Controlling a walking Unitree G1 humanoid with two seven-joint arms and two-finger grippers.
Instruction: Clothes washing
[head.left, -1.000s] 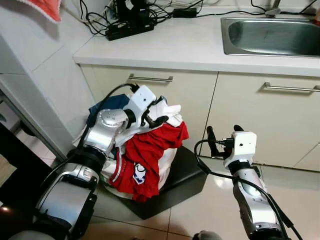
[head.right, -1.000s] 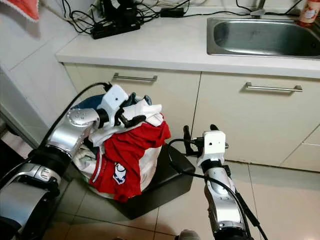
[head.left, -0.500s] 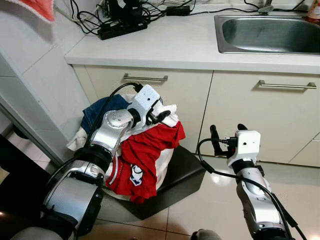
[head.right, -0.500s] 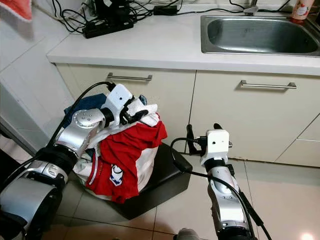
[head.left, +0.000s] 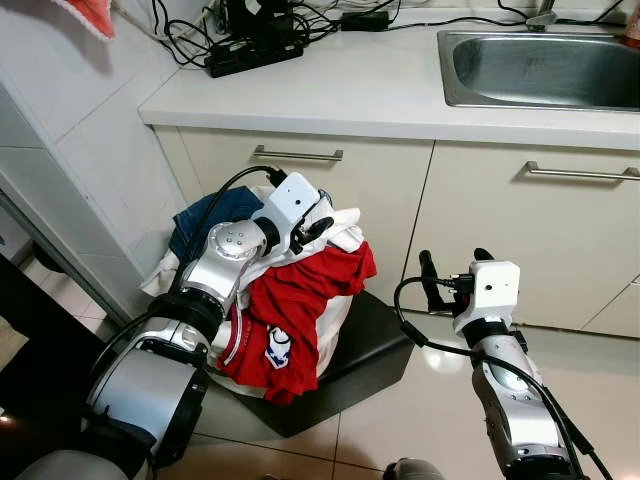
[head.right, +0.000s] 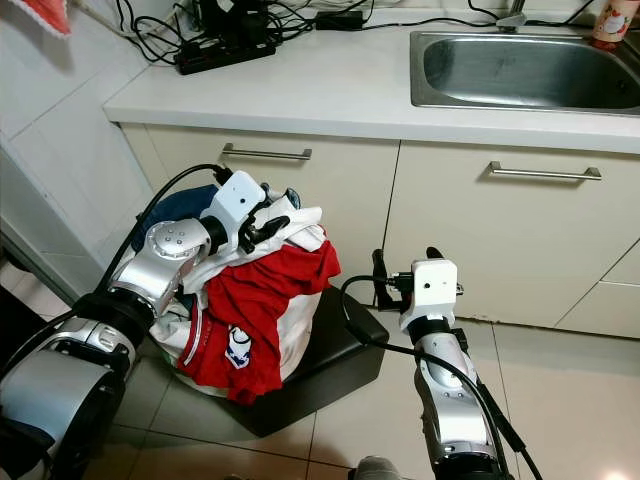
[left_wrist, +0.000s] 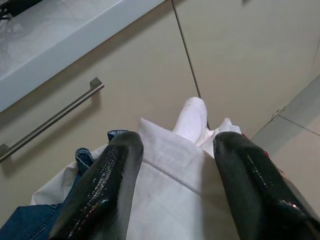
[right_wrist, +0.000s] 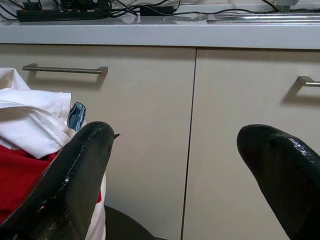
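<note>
A heap of clothes (head.left: 285, 300) sits piled on a low black stool (head.left: 355, 355) on the tiled floor, right in front of the cream cabinet doors (head.left: 500, 220) under the kitchen counter. A red shirt (head.left: 300, 295) with a small white print drapes over the front of the heap, a crumpled white garment (left_wrist: 170, 175) lies on top, and blue denim (head.left: 215, 215) shows at the back beside the wall. The left hand (head.left: 313, 222) rests on the top of the pile, its two black fingers (left_wrist: 107, 180) spread apart and pressed onto the white cloth, with nothing pinched between them. The right hand (head.left: 450, 270) hangs in the air beside the stool, near the pile but apart from it, fingers wide open and empty, pointing at the cabinet.
</note>
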